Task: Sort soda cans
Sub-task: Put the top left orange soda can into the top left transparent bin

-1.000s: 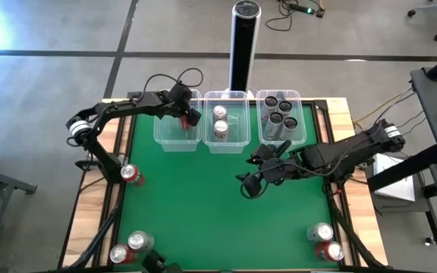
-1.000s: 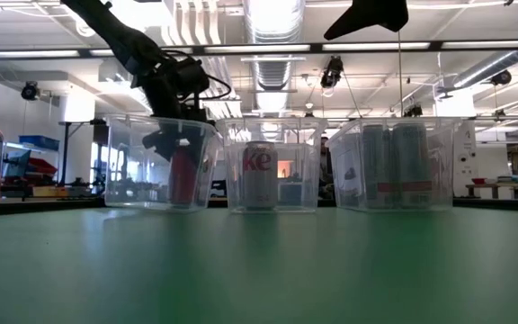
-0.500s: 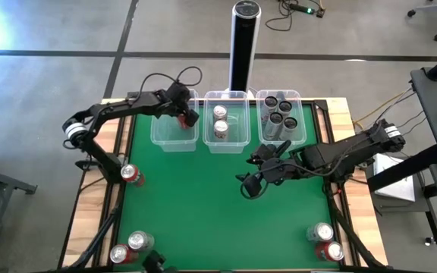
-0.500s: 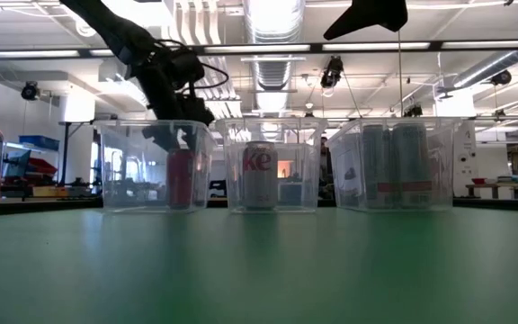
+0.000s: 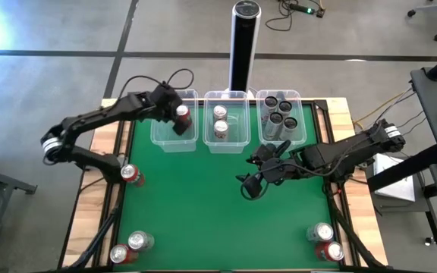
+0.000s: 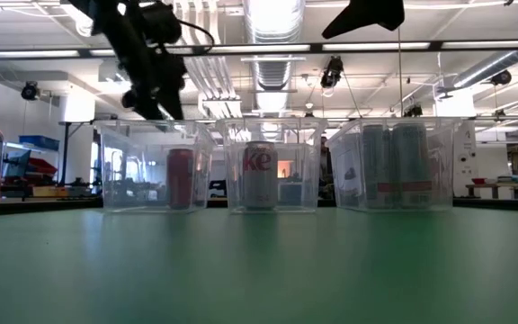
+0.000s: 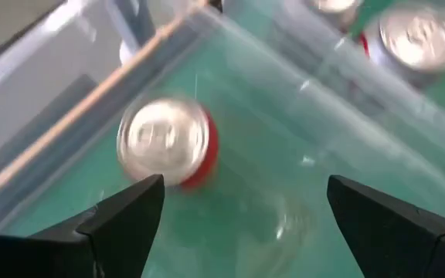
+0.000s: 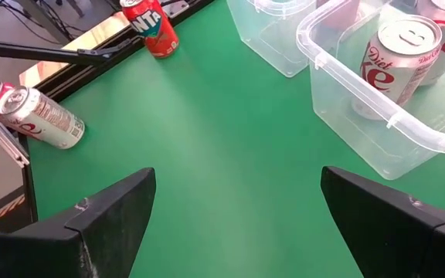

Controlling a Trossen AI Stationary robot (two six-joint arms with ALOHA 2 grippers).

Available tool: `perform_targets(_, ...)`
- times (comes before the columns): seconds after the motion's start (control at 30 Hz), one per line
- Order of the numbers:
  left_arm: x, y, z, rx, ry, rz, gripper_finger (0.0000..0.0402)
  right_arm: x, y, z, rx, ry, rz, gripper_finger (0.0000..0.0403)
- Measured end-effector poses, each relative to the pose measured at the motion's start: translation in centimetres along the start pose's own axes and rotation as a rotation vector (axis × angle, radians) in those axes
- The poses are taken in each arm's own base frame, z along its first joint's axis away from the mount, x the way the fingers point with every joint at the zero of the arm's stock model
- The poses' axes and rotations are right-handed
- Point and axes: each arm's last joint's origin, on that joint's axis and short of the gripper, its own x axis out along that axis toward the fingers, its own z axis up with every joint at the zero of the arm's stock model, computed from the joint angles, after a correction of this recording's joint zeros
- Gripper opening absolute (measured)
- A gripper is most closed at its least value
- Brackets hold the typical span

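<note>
Three clear tubs sit in a row at the top of the green table (image 5: 203, 205). The left tub (image 5: 174, 142) holds one red can (image 5: 181, 115), standing upright, and the left gripper (image 5: 171, 114) hangs just above that tub with its fingers spread wide and nothing between them. In the left wrist view the red can's silver top (image 7: 163, 137) lies beyond the left finger rather than between the two, its long axis pointing up at the camera.

Loose cans lie at the frame's left edge (image 5: 131, 175), lower left (image 5: 130, 247) and lower right (image 5: 324, 241); the left arm is nearer the left ones. The right gripper (image 5: 250, 182) waits over mid-table, fingers wide, empty.

Only the low view shows the gripper (image 6: 151, 99) clear above the tub rim; only the high view shows all the scattered cans.
</note>
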Motion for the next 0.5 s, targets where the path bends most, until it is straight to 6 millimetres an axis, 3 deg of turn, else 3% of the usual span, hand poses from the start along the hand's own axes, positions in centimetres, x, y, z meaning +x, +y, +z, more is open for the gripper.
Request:
perform_targets(0.2,-2.9,-0.2,-1.8,0.061,0.067,-0.056,0.0344,0.0,0.0,0.1,-0.03,-0.006,0.001,0.0364)
perform_targets(0.37,-3.2,0.5,-2.5,0.166,0.101,0.064,0.0332,0.1,-0.1,0.2,-0.025,-0.009,0.002,0.0364)
perform_targets(0.5,-3.1,0.5,-3.0,0.349,0.176,0.081,0.0321,0.0,0.0,0.1,-0.002,0.006,0.02,0.0364)
